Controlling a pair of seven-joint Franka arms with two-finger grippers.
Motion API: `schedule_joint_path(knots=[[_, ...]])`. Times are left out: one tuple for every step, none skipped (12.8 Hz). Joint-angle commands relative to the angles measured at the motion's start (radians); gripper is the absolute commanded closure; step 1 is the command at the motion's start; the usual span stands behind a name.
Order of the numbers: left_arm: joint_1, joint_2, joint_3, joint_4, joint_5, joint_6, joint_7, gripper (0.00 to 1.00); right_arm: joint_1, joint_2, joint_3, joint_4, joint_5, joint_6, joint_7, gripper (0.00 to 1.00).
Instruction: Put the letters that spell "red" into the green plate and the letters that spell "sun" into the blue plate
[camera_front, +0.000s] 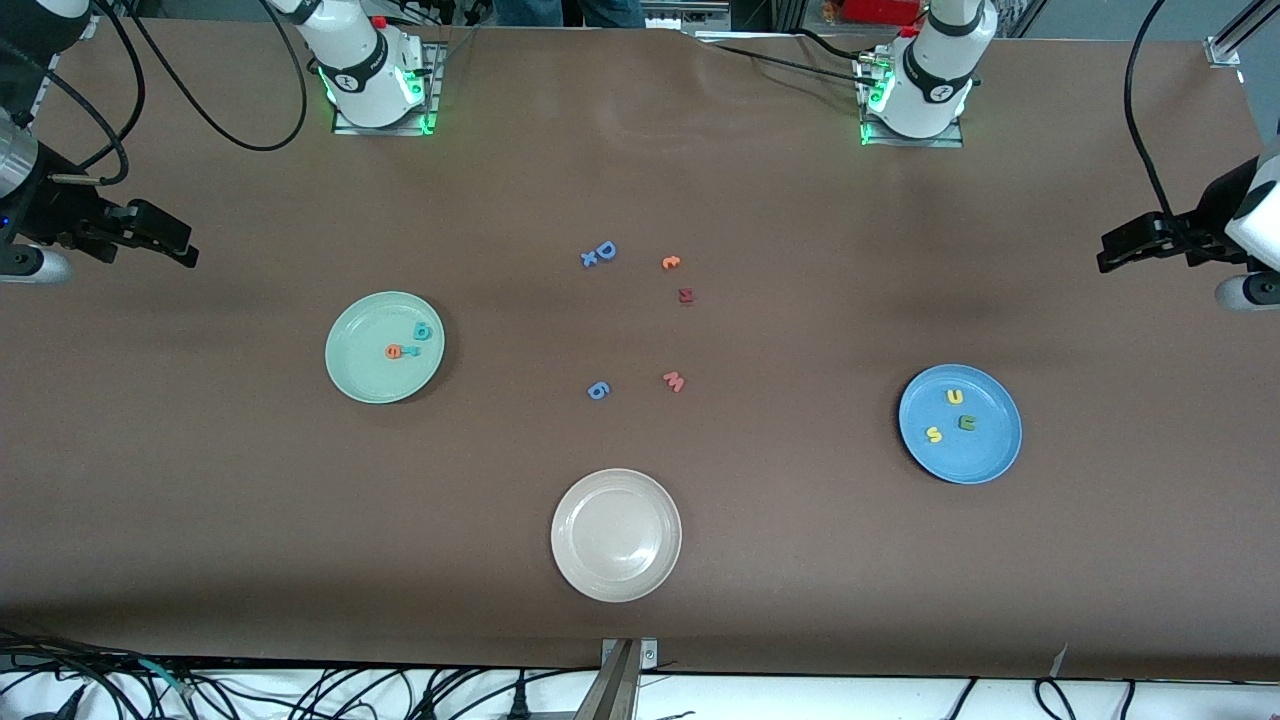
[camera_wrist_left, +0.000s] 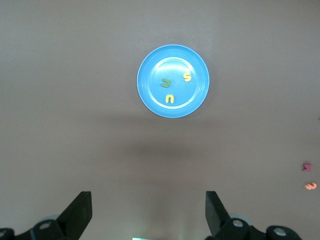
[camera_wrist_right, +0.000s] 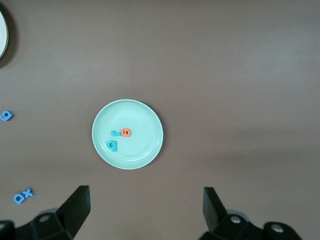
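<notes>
The green plate (camera_front: 358, 368) (camera_wrist_right: 145, 150) holds the letters of "red": an orange e (camera_front: 394, 351) (camera_wrist_right: 126, 132), a teal r (camera_front: 412, 350) and a teal d (camera_front: 424, 331). On the blue plate (camera_front: 988, 455) (camera_wrist_left: 150, 95) lie the letters of "sun": a yellow s (camera_front: 934, 435) (camera_wrist_left: 187, 77), a yellow u (camera_front: 955, 397) and a dark green n (camera_front: 967, 422). My left gripper (camera_front: 1108, 257) (camera_wrist_left: 148, 197) hangs open and empty over bare table at the left arm's end. Over the right arm's end, my right gripper (camera_front: 185, 250) (camera_wrist_right: 146, 192) is likewise open and empty.
A cream-white plate (camera_front: 562, 535) sits near the front edge. Loose letters lie mid-table: a blue D with an x (camera_front: 600, 253), a small orange letter (camera_front: 670, 262), a dark red letter (camera_front: 685, 295), a pink w (camera_front: 673, 381) and a blue 6 (camera_front: 597, 390).
</notes>
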Motion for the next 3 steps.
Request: schedule_joint_path(knots=[[-0.025, -0.049, 0.025, -0.041, -0.032, 0.007, 0.030, 0.00, 0.002, 0.006, -0.002, 0.018, 0.002, -0.004, -0.004, 0.00], [-0.034, -0.053, 0.029, -0.049, -0.032, 0.010, 0.030, 0.00, 0.002, 0.006, -0.002, 0.018, 0.002, -0.004, -0.004, 0.00], [-0.043, -0.061, 0.035, -0.057, -0.032, 0.013, 0.030, 0.00, 0.002, 0.006, -0.002, 0.018, 0.002, -0.004, -0.003, 0.00]])
